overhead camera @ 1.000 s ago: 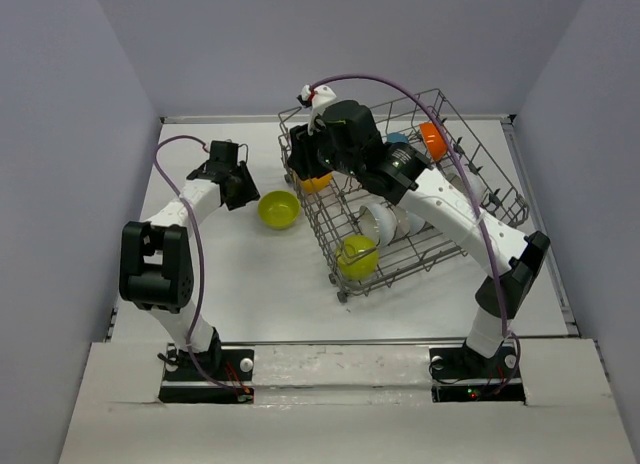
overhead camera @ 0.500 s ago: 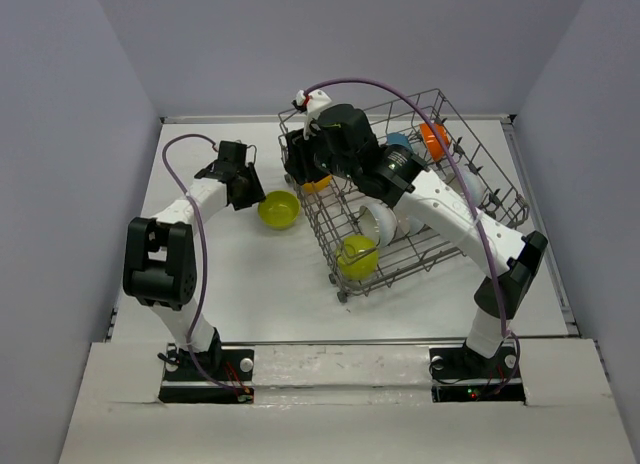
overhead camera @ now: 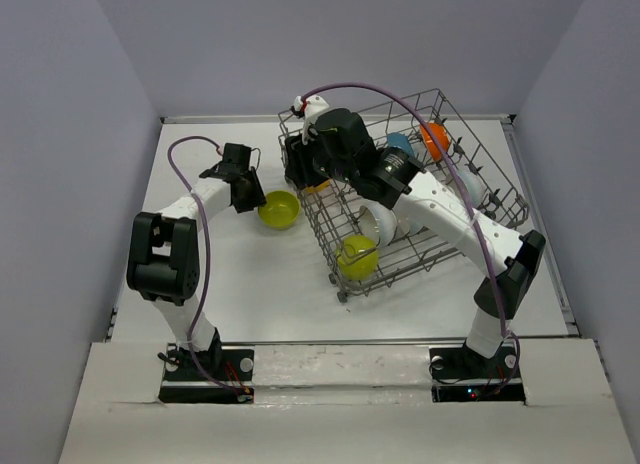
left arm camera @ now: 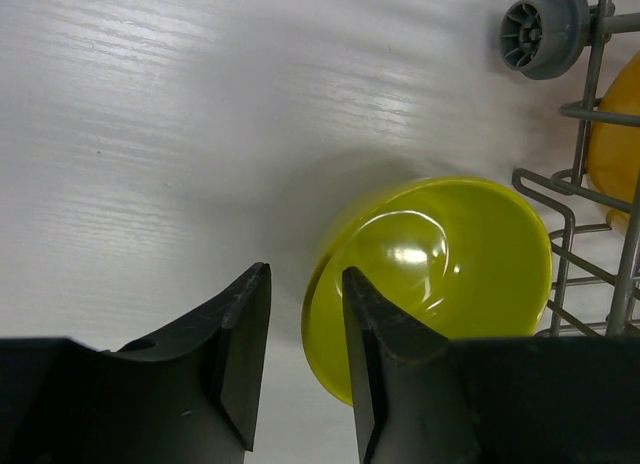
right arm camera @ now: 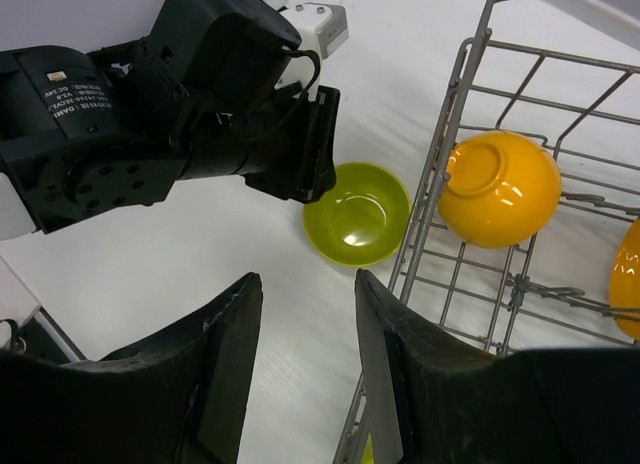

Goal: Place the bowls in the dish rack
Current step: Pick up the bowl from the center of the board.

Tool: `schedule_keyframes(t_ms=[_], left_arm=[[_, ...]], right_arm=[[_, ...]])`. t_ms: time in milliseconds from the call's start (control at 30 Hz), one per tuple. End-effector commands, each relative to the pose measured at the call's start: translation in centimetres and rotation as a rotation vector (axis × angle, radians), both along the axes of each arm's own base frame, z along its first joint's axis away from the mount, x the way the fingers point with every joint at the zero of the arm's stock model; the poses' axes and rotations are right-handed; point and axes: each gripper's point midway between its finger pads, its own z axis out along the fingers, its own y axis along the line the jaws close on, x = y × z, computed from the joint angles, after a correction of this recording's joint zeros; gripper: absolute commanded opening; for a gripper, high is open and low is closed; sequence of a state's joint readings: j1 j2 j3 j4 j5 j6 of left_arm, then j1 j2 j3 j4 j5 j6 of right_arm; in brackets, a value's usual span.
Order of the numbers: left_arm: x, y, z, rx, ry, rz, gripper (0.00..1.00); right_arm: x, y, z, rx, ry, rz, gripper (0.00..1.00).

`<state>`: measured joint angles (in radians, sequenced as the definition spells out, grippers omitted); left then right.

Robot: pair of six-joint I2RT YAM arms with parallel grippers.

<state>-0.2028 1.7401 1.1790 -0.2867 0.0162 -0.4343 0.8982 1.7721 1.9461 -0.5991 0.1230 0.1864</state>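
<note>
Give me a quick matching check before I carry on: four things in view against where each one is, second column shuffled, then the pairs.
Things
1. loose lime bowl
2. racked lime bowl
3. white bowl
4. right gripper

Places
A. near corner of the rack
B. middle of the rack
C. on the table, right at the left gripper
D. above the rack's far-left corner, jaws open and empty

Pairs: 1-C, 2-A, 3-B, 4-D
</note>
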Motion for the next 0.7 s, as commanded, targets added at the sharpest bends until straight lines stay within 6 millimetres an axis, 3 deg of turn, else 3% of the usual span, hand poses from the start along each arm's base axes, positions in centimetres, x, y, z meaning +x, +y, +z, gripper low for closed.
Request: schedule_keyframes(t_ms=[0,133,467,667], left_arm=[[1.3,0.3,1.3,0.029,-0.04,0.013,0.42],[1.5,0.3,1.1,0.032,-0.032,0.006,0.36],[1.5,0.2,0.8,0.035,-0.026,-0.004,0.34],[1.3,0.1,0.6,0.036,-0.017,-0.013,0.26]], right_arm=[[-0.6,0.7,1.0,0.025,-0.03,0.032,0.48],[-0.7,0.7,0.8,0.022,-0.026,0.035,0.48],[-1.1,0.9,0.4,0.013,-0.023,0.044,0.48],[-1.1,0.8,-0.2,-0.002,-0.018,0.046,0.48]])
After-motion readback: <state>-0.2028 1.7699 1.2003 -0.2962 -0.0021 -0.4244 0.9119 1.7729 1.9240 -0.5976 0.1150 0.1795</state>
